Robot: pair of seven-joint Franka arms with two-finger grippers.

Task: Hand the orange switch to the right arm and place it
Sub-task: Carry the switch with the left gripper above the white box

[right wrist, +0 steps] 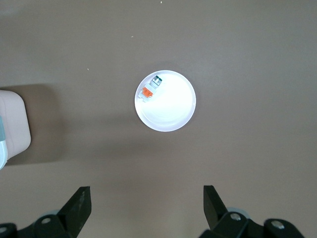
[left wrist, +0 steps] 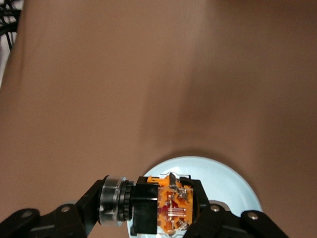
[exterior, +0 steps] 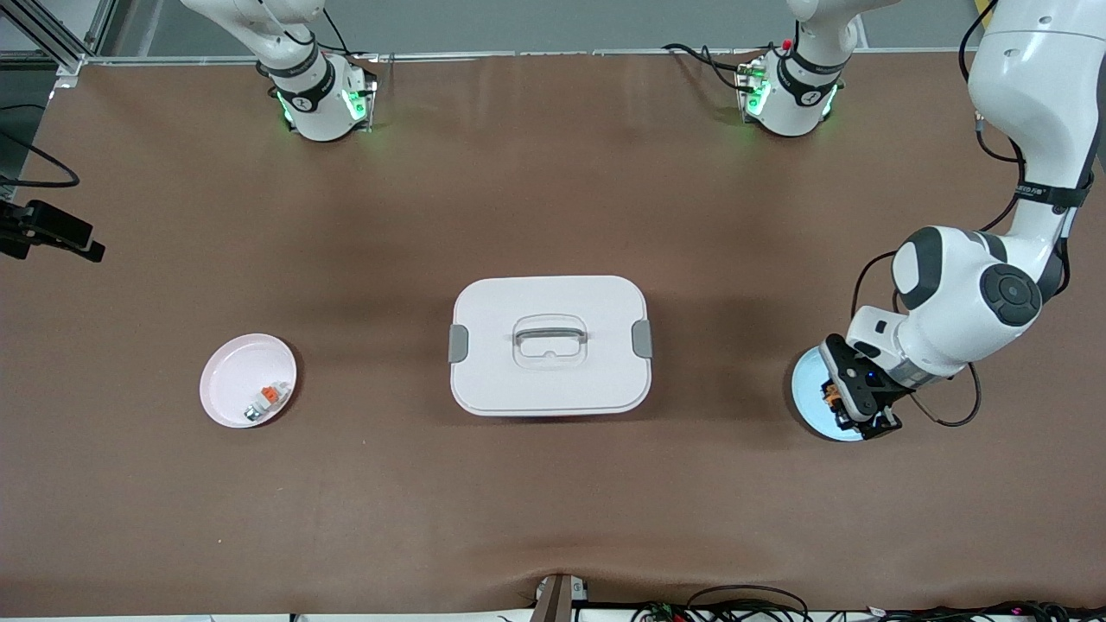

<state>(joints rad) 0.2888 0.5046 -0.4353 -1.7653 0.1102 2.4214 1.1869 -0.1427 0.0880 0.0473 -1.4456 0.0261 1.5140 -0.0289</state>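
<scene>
Gripping the orange switch [left wrist: 166, 208], a stubby black cylinder with orange marks and a metal ring, the left gripper [exterior: 857, 406] sits clamped on it over the round pale-blue plate [exterior: 808, 389] at the left arm's end of the table. Right gripper [right wrist: 146, 206] hangs jaws wide apart, holding nothing, over the round pink plate [exterior: 229, 380], which holds a small white piece with orange tab [exterior: 266, 399]. White lidded box with grey latches [exterior: 550, 345] stands between the plates.
</scene>
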